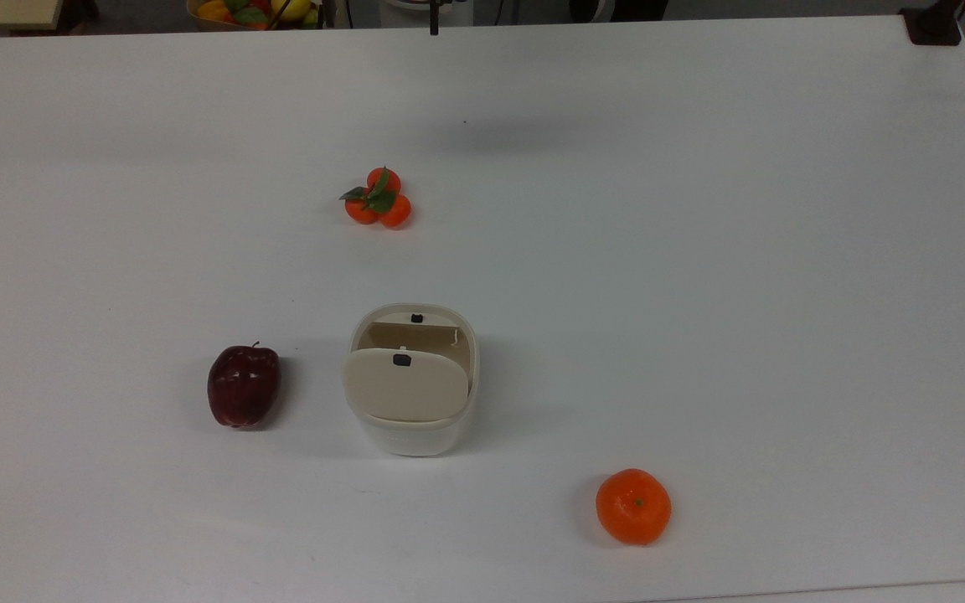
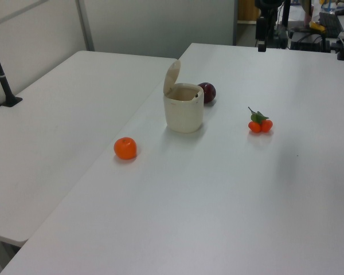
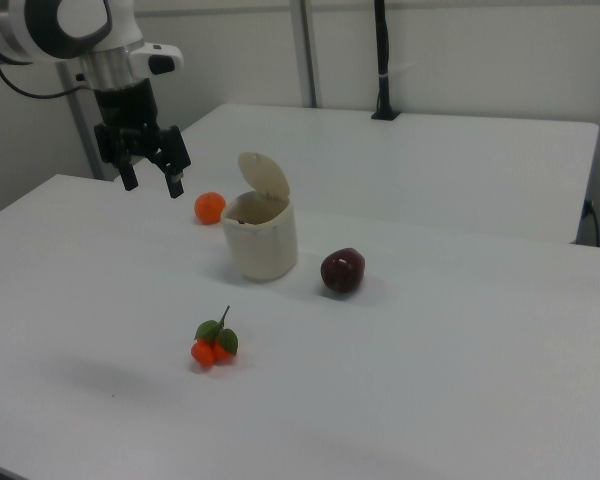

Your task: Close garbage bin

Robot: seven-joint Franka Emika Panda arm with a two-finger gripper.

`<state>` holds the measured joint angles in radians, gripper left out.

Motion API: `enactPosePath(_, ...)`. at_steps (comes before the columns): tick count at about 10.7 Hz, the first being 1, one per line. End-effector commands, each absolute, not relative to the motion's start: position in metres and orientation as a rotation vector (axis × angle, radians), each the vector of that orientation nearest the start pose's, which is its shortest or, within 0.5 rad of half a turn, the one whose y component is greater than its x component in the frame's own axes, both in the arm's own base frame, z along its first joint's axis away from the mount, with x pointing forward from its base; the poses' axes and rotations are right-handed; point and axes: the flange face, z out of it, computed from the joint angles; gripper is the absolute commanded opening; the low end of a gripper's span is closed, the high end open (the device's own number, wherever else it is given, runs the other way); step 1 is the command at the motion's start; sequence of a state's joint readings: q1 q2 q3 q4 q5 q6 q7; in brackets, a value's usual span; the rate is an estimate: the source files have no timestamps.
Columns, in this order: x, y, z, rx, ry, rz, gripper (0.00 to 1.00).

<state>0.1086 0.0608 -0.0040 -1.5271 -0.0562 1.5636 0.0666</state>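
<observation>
the bin (image 1: 412,419) is found standing upright near the middle of the white table (image 1: 700,251), with its lid (image 1: 403,383) raised on the hinge, so the closing is judged not yet done. in the right view the lid (image 3: 264,177) is seen standing nearly upright above the rim on the side facing away from the small oranges. an apple (image 1: 244,385) lies just beside the bin on the top view's left, apart from it. a single orange (image 1: 633,506) rests well apart toward the top view's lower right, and a leafy cluster of small oranges (image 1: 379,198) lies beyond the bin toward the top view's upper edge. the gripper (image 3: 152,170) is held in the air on the right view's left, well apart from the bin and above the table; its fingers are seen spread apart, with nothing between them. risks are judged as follows: the bin looks light, so a push delivered low or sideways against the lid could slide or tip the whole bin rather than fold the lid down. a descent on the wrong side of the upright lid could force it further open or strain the hinge. spread fingers could straddle the lid edge and snag on it. the apple could be knocked if the bin is shoved toward it.
</observation>
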Motion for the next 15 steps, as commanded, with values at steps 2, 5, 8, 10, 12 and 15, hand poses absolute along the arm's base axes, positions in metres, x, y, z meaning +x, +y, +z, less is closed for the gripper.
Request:
enactPosePath(2,0.5606,0.0491,0.6156,-3.192,-0.066,0.040,1.00)
enactPosePath(5,0.5618,0.0493,0.6154,-3.192,-0.066,0.031,1.00)
enactPosePath(8,0.5623,0.0493,0.6145,-3.192,-0.078,0.033,0.97)
enactPosePath(10,0.5623,0.0486,0.6145,-3.189,-0.103,0.034,0.37)
enactPosePath(12,0.5623,0.0486,0.6145,-3.189,-0.105,0.034,0.00)
enactPosePath(15,0.5624,0.0478,0.6145,-3.189,-0.103,0.034,0.00)
